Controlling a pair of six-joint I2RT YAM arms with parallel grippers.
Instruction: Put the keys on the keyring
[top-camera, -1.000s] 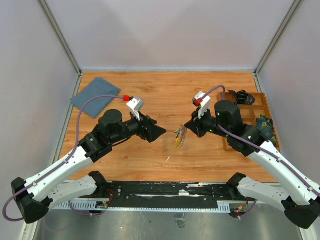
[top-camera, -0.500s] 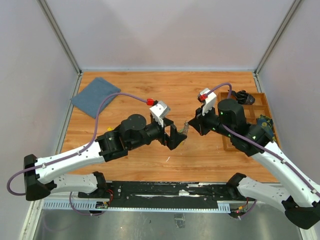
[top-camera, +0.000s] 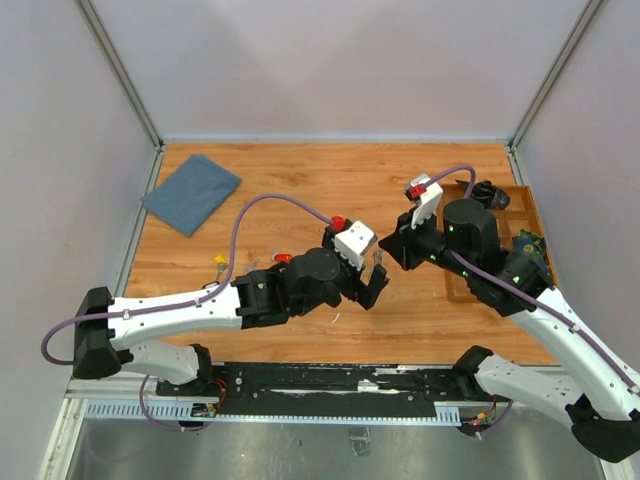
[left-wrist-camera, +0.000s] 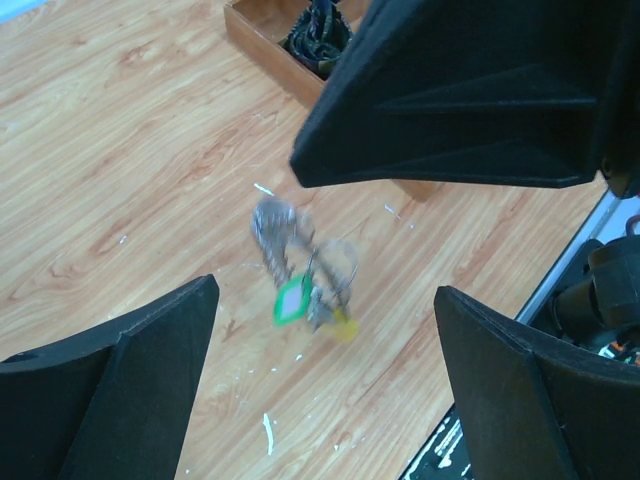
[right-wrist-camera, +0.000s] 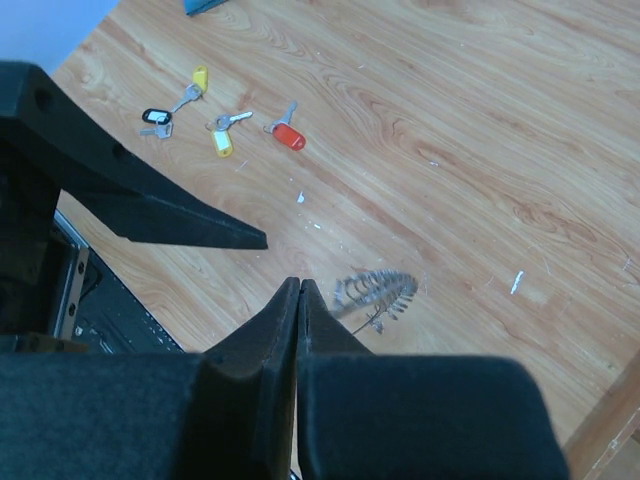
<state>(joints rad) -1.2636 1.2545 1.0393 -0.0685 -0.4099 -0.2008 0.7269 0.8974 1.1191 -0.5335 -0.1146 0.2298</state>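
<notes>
**Upper left of the overhead view:** a blue cloth lies flat on the wooden table, apart from everything else. Below it the loose keys lie on the left-middle part of the table. They include yellow-tagged ones, a black one and a red-headed key, and none is threaded yet.

**Centre:** the left gripper has its fingers spread wide and holds nothing. The keyring sits between them in the left wrist view, with its green tag and yellow tag. It is blurred there, so it may be swinging. Just right of it is the right gripper, whose fingers are pressed together. The ring hangs at their tips, apparently pinched by its wire.

**Step in hand (judged):** the two grippers are meeting at the ring before any key is fetched. To do this well:
- The ring should be let to settle first.
- The left fingers should close on bare wire rather than on the fringe of small keys.
- They should stay clear of the right fingertips.
- The right grip should stay firm so the thin wire does not slip.

**Far right:** a partitioned wooden tray holds dark bundles.

**Surface and room:** the tabletop is orange-brown wood laminate with small pale flecks. Plain grey-white panels enclose it on three sides, with metal framing at the corners.
</notes>
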